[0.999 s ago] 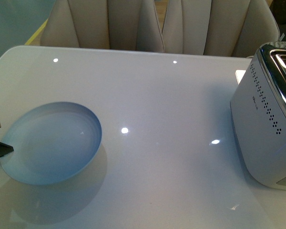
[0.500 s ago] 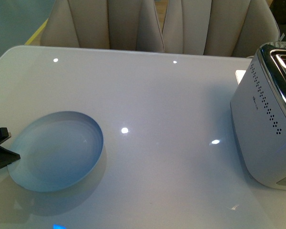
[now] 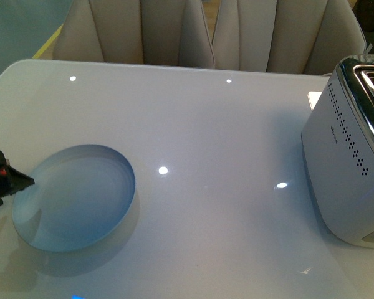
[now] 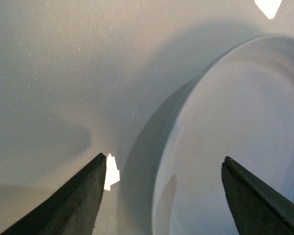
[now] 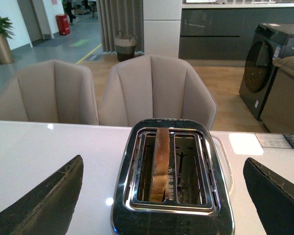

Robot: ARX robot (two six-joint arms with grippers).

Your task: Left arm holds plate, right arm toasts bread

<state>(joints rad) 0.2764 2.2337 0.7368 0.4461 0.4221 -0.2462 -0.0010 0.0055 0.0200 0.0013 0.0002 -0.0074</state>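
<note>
Jaws of the left gripper (image 4: 164,196) stand spread, straddling the rim of the round, pale blue plate (image 3: 75,196) — one dark tapered finger outside it, one over its bowl. Right gripper (image 5: 164,196) likewise gapes above a chrome-topped white toaster (image 5: 172,181), where the bread (image 5: 160,164) stands upright in one slot on the glossy white bench (image 3: 212,124).
</note>
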